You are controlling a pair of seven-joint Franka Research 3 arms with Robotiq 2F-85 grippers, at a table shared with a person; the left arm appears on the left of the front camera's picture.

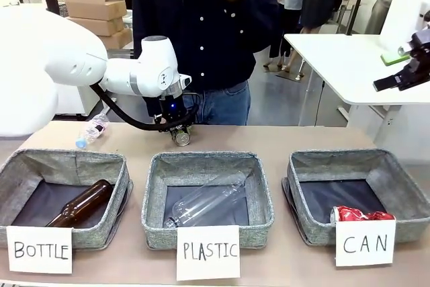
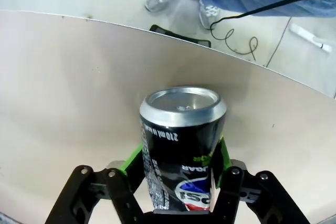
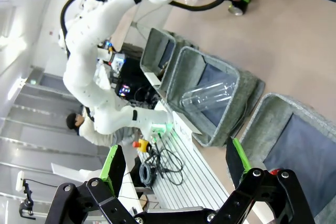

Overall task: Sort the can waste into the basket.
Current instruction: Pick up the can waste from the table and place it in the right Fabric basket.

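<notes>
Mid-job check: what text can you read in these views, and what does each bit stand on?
"BOTTLE": left card, on the left basket.
"PLASTIC": middle card, on the middle basket.
"CAN": right card, on the right basket.
"210 ml": upside down on the black can, beside a partial word ending "UGAR". The rest of the can's print is too small or cut off.
Print on the crushed red can is unreadable.

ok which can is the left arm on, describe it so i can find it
Look along the far edge of the table, behind the middle basket. There the left tool is shut on a can: black with a silver top, unlike the crushed red can in the right basket.
</notes>
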